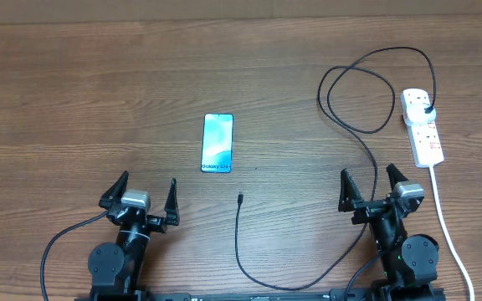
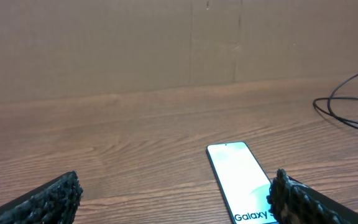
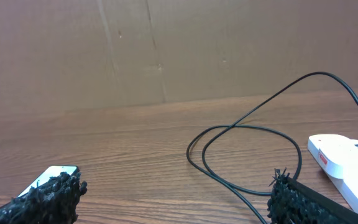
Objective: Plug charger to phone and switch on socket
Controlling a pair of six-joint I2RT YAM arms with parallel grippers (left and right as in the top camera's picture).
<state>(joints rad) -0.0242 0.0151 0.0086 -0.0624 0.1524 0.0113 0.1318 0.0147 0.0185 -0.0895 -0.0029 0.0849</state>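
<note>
We saw a brown wood-grain table (image 1: 99, 92) from above, with two black robot arms at its near edge. The left gripper (image 1: 150, 179) was on the left side, its two fingers spread wide and holding nothing. The right gripper (image 1: 366, 170) was on the right side, likewise wide open and empty.

The phone (image 1: 217, 143) lay flat and face up near the middle of the table, ahead of the left gripper and a little to its right, well apart from both grippers. Its screen was light blue, with "Galaxy S24" printed along the end nearest the arms.

The charger (image 1: 237, 234), a thin black cable, had its small connector tip lying on the wood near the phone's near end, slightly to its right, not touching it. From the tip the cable ran back toward the arms, curved right along the table's near edge, came up between the right gripper's spread fingers as seen from above, and made loose loops before ending in a black plug. That plug sat in the socket (image 1: 423, 127), a white power strip with pinkish-red markings at the far right of the table. A thick white cord (image 1: 439, 209) trailed from the strip's near end toward the table's edge. We could not tell whether its switch was on.
</note>
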